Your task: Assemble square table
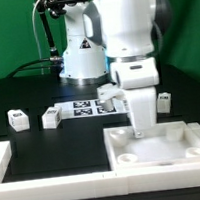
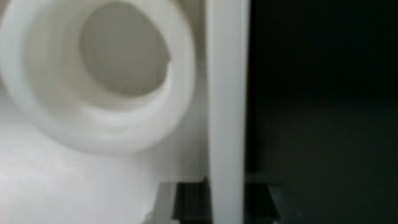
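Nearest the camera, a long low white border wall (image 1: 14,158) edges the black surface (image 1: 52,139). Just behind it, toward the exterior view's right, lies the white plastic square tray-like top (image 1: 192,130). The end effector (image 1: 141,123) reaches down to its raised rim. In the wrist view, dark fingers (image 2: 185,205) flank that rim beside a round corner socket (image 2: 98,110). They clamp it. Farther back stand three small white tagged legs (image 1: 17,119) (image 1: 52,119) (image 1: 165,102) near the marker board (image 1: 84,108).
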`<state>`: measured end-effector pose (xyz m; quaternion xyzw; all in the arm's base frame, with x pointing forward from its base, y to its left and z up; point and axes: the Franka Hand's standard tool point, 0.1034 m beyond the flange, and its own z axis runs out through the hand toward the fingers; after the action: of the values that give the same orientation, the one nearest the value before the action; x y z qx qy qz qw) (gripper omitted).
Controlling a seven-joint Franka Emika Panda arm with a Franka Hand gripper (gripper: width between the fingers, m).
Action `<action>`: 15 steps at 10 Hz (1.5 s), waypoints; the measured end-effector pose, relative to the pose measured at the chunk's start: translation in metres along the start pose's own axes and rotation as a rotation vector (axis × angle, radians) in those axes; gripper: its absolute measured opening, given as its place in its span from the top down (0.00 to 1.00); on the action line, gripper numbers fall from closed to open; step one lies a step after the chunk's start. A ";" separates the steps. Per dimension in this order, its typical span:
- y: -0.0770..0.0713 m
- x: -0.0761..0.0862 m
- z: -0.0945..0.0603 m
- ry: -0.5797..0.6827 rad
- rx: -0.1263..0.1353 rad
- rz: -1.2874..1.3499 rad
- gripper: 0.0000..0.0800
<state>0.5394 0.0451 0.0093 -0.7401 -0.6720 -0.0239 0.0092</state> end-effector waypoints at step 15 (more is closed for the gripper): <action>-0.001 -0.001 0.003 -0.056 0.002 -0.048 0.19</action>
<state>0.5380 0.0440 0.0065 -0.7242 -0.6895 -0.0027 -0.0096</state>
